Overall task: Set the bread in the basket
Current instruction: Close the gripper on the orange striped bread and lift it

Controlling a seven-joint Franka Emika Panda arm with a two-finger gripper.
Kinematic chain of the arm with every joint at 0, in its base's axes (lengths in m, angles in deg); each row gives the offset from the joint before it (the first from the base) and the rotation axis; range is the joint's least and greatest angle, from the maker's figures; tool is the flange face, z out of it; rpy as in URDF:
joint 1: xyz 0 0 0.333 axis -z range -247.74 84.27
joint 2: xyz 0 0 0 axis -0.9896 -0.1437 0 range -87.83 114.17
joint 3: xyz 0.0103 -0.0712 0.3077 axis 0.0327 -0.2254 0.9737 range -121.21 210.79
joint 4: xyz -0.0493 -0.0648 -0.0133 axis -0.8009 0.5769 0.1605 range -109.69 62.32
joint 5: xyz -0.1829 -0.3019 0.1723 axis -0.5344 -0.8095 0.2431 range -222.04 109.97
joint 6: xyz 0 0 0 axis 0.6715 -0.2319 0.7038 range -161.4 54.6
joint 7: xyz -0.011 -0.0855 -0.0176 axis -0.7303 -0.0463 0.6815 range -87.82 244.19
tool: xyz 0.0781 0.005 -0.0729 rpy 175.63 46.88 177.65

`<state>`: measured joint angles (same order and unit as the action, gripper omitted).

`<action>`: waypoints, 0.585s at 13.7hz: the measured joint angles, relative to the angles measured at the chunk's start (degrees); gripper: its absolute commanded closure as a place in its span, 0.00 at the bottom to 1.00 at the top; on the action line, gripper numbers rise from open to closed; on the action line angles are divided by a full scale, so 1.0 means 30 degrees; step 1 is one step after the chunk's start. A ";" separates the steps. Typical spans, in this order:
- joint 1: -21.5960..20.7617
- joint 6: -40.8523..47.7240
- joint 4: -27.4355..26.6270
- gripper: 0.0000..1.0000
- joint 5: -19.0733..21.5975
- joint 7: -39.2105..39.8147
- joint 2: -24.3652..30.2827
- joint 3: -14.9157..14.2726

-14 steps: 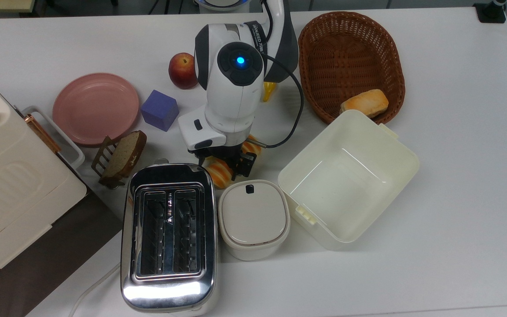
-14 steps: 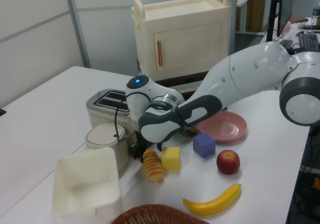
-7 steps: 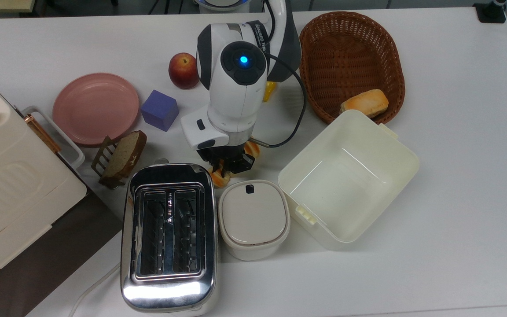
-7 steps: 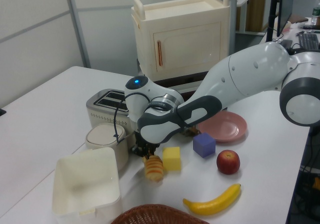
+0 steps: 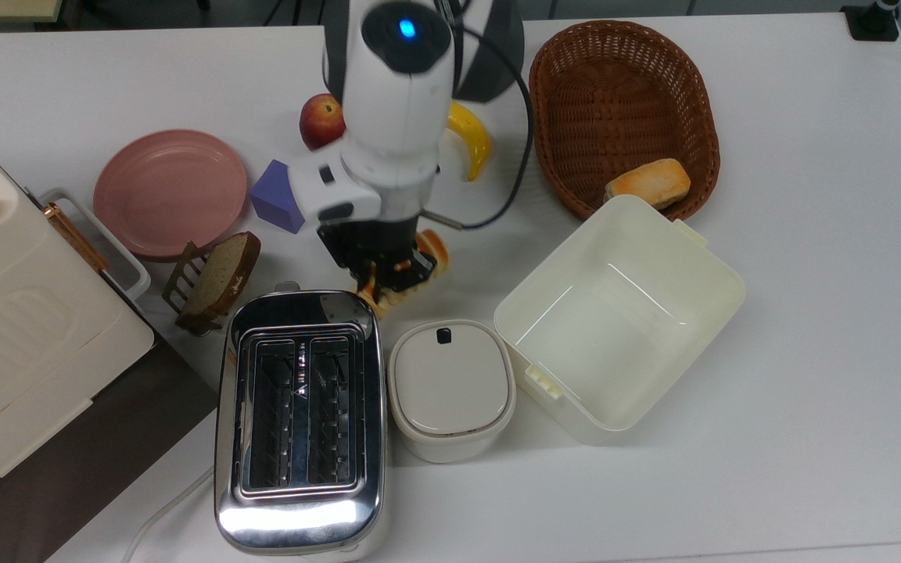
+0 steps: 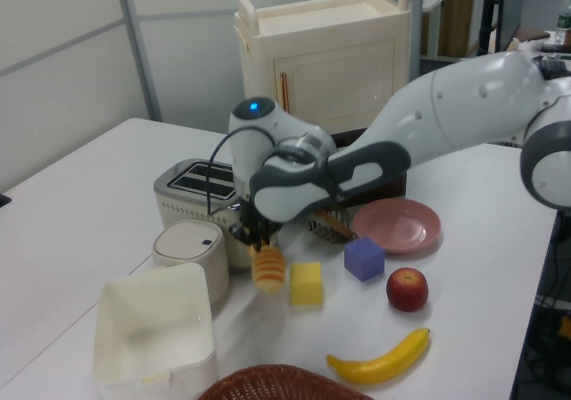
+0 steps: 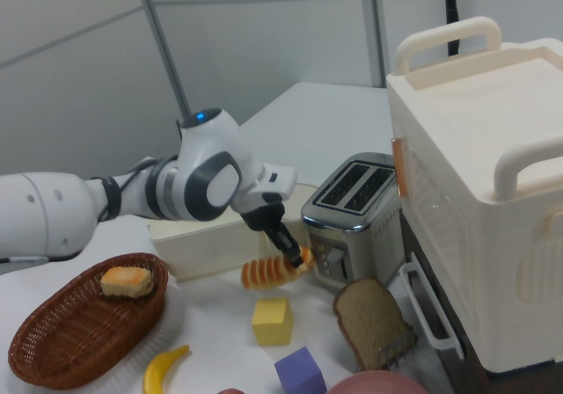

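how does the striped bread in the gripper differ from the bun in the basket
The bread is long, ridged and striped orange and cream; the bun is short, smooth and golden. The bread hangs off the table, held at one end by the gripper; the bun rests inside the basket. Both are baked goods of a similar orange tone.

White table [image 5: 810,352], toaster [image 5: 299,422], basket [image 5: 622,102]

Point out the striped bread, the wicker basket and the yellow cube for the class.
bread [image 7: 266,273], right view, on the striped middle of the loaf.
basket [image 5: 622,47], top view, on the woven far wall.
yellow cube [image 6: 306,284], left view, on its front face.
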<state>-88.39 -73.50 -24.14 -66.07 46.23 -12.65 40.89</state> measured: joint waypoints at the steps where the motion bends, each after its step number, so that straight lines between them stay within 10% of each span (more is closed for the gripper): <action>1: 0.0067 0.0185 -0.0035 0.84 0.0000 0.0000 0.0343 0.0003; 8: 0.0186 0.3247 -0.0119 0.84 0.0000 0.0001 0.2243 0.0637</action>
<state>-87.83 -63.76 -24.49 -66.07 46.23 -5.92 42.80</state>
